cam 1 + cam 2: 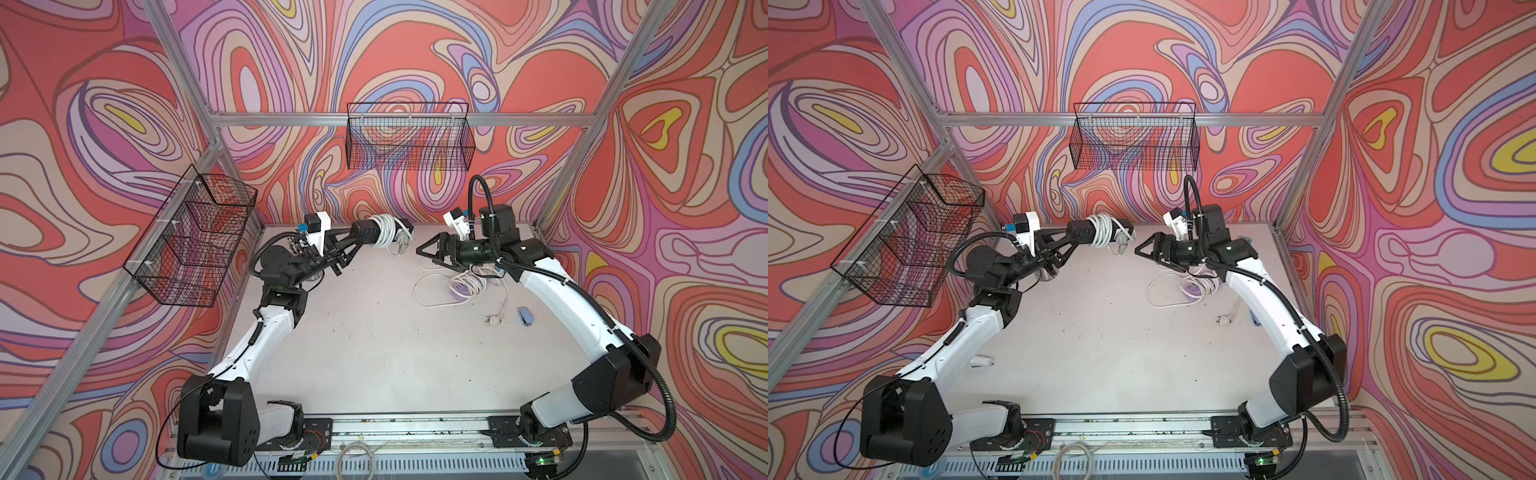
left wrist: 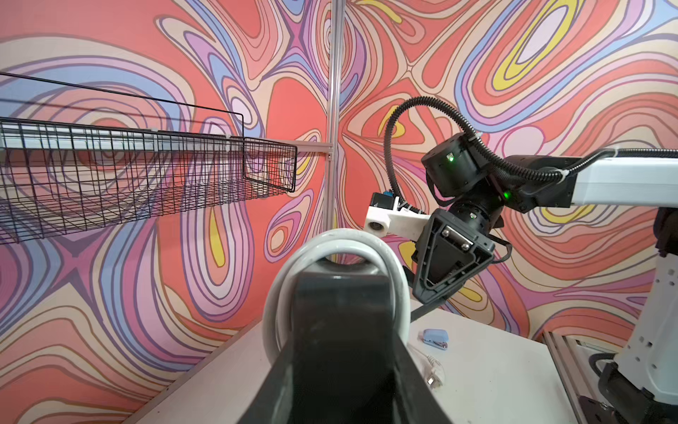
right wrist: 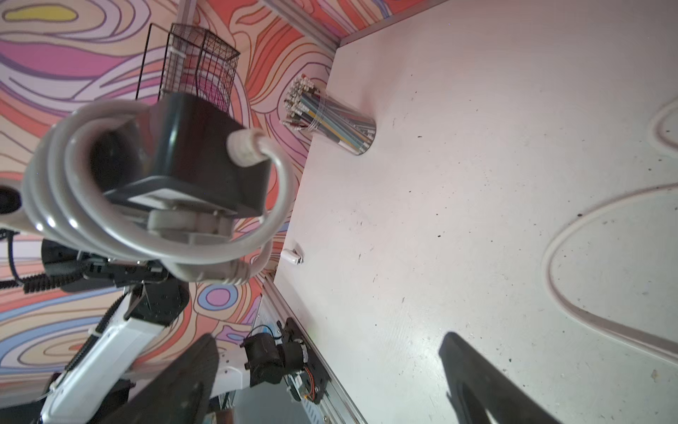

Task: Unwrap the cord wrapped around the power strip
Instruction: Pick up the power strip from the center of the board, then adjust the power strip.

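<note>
A black power strip (image 1: 365,230) (image 1: 1077,227) hangs above the back of the table, with my left gripper (image 1: 358,235) (image 1: 1069,235) shut on one end of it. Its white cord (image 1: 386,233) (image 1: 1102,232) is coiled in several turns around the free end, and a loose cord end (image 1: 402,246) dangles below. In the left wrist view the power strip (image 2: 341,312) fills the space between the jaws of the left gripper (image 2: 341,385), with the cord (image 2: 348,246) looped beyond. My right gripper (image 1: 424,255) (image 1: 1140,252) (image 3: 328,339) faces the power strip (image 3: 198,147) and cord (image 3: 66,176), open and apart from them.
A lilac power strip (image 1: 461,286) with a loose white cord lies on the table under the right arm, its plug (image 1: 494,319) nearby. A blue stapler (image 1: 525,315), a cup of pencils (image 3: 330,117), a back wire basket (image 1: 409,137) and a left wire basket (image 1: 195,237) are around.
</note>
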Robot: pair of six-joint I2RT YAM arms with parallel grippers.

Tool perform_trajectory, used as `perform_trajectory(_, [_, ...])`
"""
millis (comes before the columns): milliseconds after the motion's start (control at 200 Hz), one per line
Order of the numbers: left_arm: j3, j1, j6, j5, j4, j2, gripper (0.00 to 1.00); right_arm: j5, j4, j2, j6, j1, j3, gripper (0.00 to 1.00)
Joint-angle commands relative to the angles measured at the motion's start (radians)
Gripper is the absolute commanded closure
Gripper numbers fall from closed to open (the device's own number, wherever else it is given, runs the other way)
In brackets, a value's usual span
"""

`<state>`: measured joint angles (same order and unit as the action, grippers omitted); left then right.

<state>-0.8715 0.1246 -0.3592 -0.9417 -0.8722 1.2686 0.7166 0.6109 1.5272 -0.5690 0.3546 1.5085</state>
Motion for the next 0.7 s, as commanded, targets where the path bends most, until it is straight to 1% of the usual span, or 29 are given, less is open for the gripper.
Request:
perform_trajectory(0, [0.009, 0.003, -0.036, 0.049, -0.157, -0.04, 1.0, -0.108, -0.007, -0.032, 0.04, -0.003, 0.053, 0.02])
perform_trajectory(65, [0.032, 0.027, -0.035, 0.053, -0.17, -0.041, 1.0, -0.098, -0.027, -0.046, 0.032, -0.008, 0.025, 0.02])
perform_trajectory(160, [0.039, 0.046, -0.004, 0.067, -0.147, -0.053, 1.0, -0.006, -0.155, -0.065, -0.059, -0.016, -0.046, 0.02])
perform_trajectory(200, [0.037, 0.045, -0.012, 0.072, -0.164, -0.051, 1.0, 0.041, -0.263, -0.078, -0.138, -0.019, -0.096, 0.02])
perform_trajectory(300, [0.029, 0.044, -0.022, 0.072, -0.178, -0.053, 1.0, 0.137, -0.599, -0.094, -0.397, -0.033, -0.207, 0.02])
perform_trajectory(396, [0.044, 0.045, -0.049, 0.08, -0.236, -0.05, 1.0, 0.136, -0.832, -0.079, -0.617, -0.039, -0.266, 0.02])
perform_trajectory(456, [0.048, 0.046, -0.057, 0.079, -0.253, -0.049, 1.0, 0.12, -0.928, -0.065, -0.73, -0.039, -0.294, 0.02])
perform_trajectory(571, [0.051, 0.046, -0.054, 0.079, -0.258, -0.056, 1.0, 0.104, -1.259, -0.019, -0.996, -0.039, -0.358, 0.02])
perform_trajectory(621, [0.052, 0.044, -0.057, 0.074, -0.262, -0.057, 1.0, 0.107, -1.315, 0.001, -1.043, -0.039, -0.347, 0.02])
perform_trajectory(696, [0.051, 0.044, -0.084, 0.068, -0.291, -0.05, 1.0, 0.117, -1.278, 0.017, -1.03, -0.039, -0.323, 0.02])
